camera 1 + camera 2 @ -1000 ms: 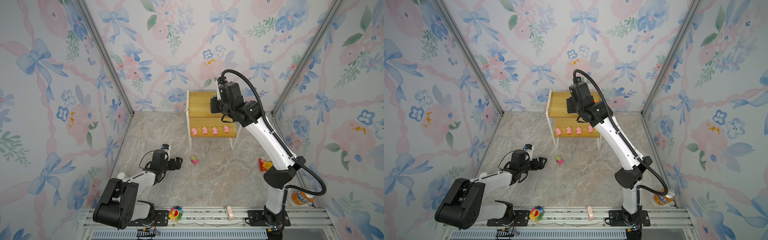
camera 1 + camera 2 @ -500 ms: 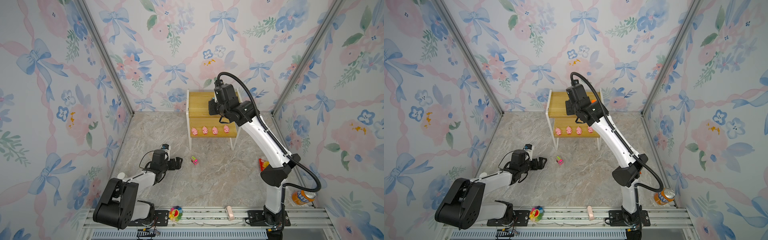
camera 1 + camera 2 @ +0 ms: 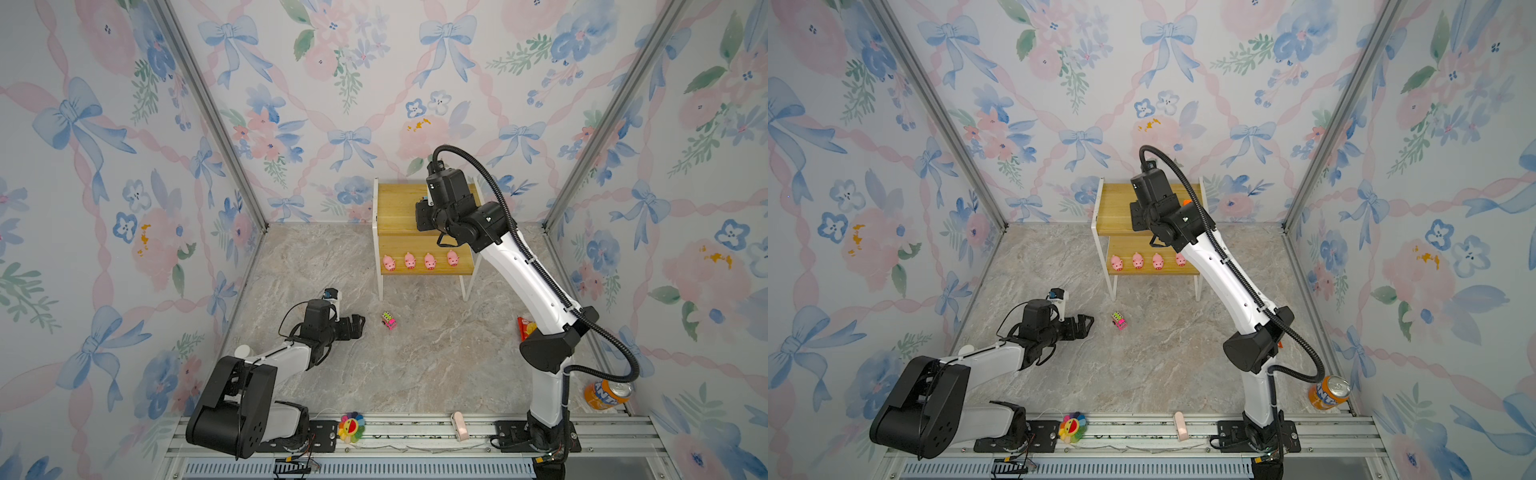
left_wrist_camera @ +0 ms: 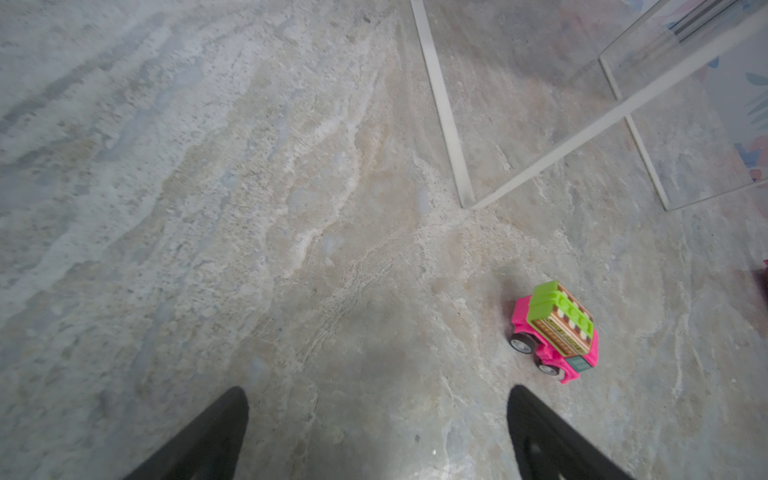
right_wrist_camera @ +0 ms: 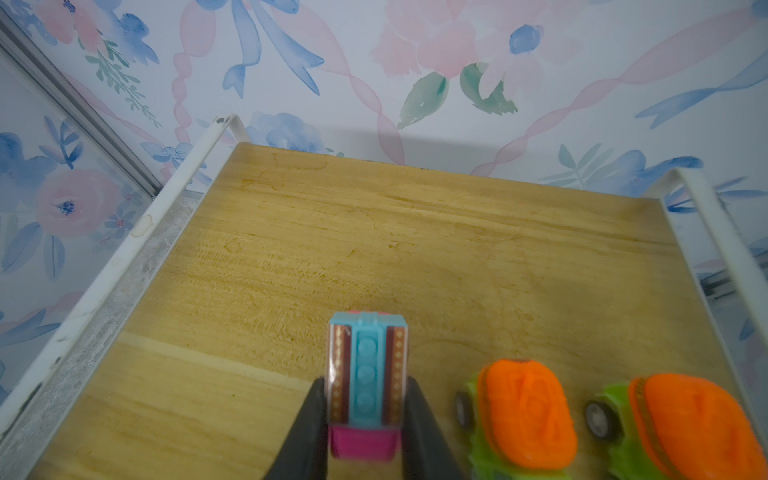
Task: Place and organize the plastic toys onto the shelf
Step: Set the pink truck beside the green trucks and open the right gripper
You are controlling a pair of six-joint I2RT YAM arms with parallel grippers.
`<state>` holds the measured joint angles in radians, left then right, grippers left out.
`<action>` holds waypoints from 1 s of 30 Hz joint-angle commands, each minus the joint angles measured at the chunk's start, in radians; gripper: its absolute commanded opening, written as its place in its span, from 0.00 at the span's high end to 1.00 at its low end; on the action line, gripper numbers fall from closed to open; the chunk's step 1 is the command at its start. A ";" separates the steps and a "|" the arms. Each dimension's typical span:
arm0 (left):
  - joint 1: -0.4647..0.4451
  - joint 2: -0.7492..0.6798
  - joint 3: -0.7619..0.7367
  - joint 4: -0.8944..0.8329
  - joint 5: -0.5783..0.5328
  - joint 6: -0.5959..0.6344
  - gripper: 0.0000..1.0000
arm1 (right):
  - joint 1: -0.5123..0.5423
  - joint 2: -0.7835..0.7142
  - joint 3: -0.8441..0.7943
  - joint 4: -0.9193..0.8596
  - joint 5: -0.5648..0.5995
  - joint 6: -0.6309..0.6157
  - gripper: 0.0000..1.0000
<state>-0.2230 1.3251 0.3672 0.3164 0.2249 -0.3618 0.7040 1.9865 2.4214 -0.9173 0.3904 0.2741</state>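
The step in hand looks like the set-down of a truck on the upper tier. The right gripper [image 5: 363, 386] has its jaws drawn narrow against the sides of the held pink truck [image 5: 365, 353], a tiny magenta body under a light blue studded top flanked by brown patterned stripes. It hangs low over the top board of the shelf [image 5: 374, 232]; whether the wheels touch the wood I cannot tell. Just beside it stand the near green truck [image 5: 523, 415] and the far green truck [image 5: 690, 428], both with ribbed orange tops. In a top view the shelf stands at 12 o'clock on the floor [image 3: 436, 353], with a row of pink pigs [image 3: 430, 262] on its lower board, at 6 o'clock from the upper one. The next move probably calls for lowering until the wheels bear, parting the jaws a little, and backing off without nudging the green neighbour. The loose pink truck [image 3: 388, 321], lime-topped, waits on the floor at 3 o'clock from the left gripper [image 3: 357, 322], whose jaws are spread wide and hold nothing.
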 commanded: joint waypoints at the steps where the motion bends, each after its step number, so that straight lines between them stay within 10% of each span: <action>1: -0.007 0.005 -0.005 0.009 0.004 0.014 0.02 | 0.010 0.014 0.025 -0.009 0.010 0.003 0.72; 30: -0.009 0.010 -0.003 0.010 0.005 0.015 0.02 | -0.003 0.029 0.020 0.005 -0.014 -0.002 0.64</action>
<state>-0.2230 1.3251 0.3672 0.3164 0.2253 -0.3618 0.7017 2.0010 2.4214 -0.9165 0.3870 0.2756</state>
